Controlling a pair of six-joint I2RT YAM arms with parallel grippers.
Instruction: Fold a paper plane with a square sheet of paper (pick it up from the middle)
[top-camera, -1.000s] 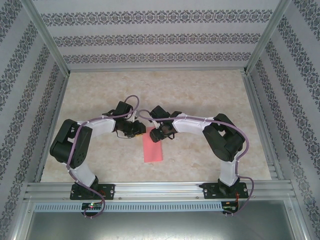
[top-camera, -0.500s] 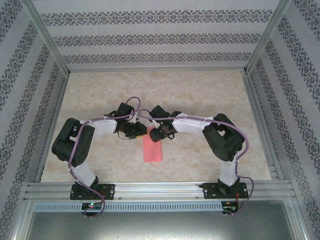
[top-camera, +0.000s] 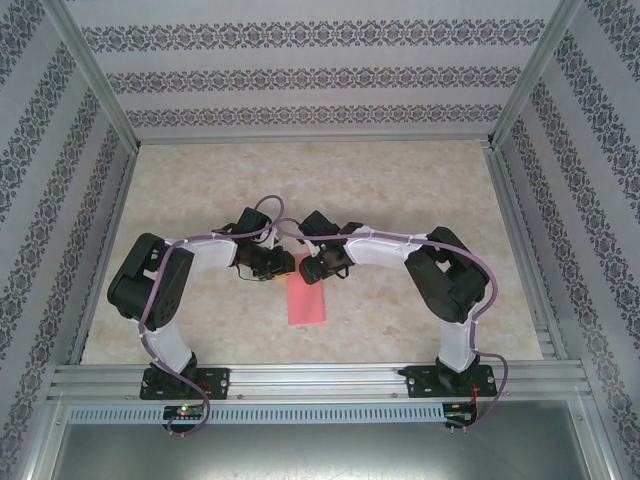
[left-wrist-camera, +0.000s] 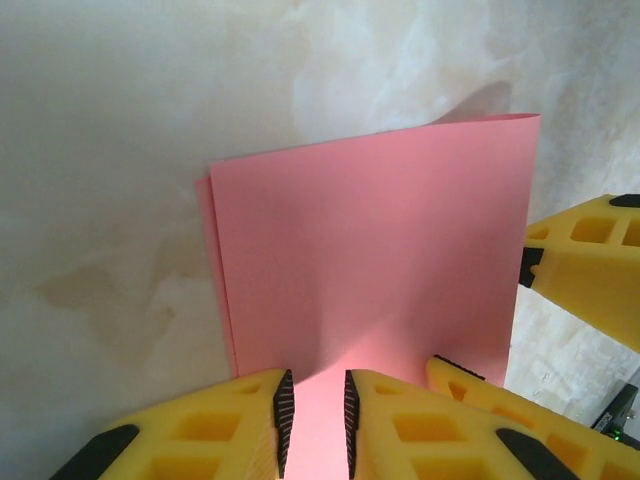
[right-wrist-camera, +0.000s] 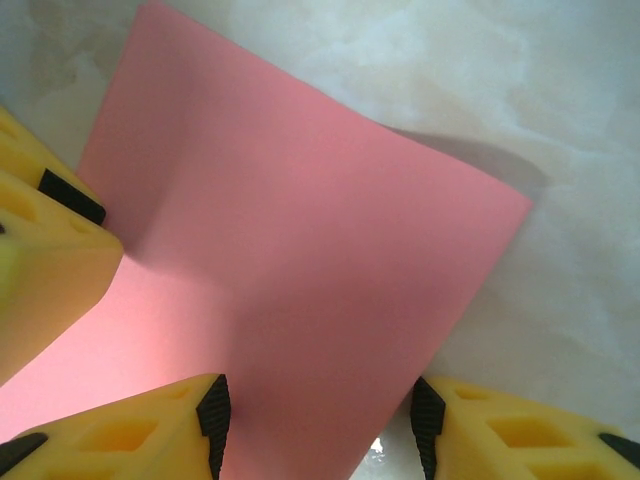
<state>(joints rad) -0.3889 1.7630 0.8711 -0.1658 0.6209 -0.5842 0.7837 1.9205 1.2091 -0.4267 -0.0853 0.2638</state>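
Left wrist view has the left pincer (left-wrist-camera: 315, 415) narrow over the near edge of the folded paper (left-wrist-camera: 380, 250) lying on the tabletop (left-wrist-camera: 120, 100), with the right pincer (right-wrist-camera: 320, 412) wide astride its edge, so uneven pressing could skew the 2 layers and spoil the crease.

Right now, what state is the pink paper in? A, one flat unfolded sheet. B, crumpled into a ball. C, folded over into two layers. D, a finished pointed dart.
C: in the left wrist view a second layer's edge peeks out along the left side of the pink paper, and from above it looks like a narrow rectangle.
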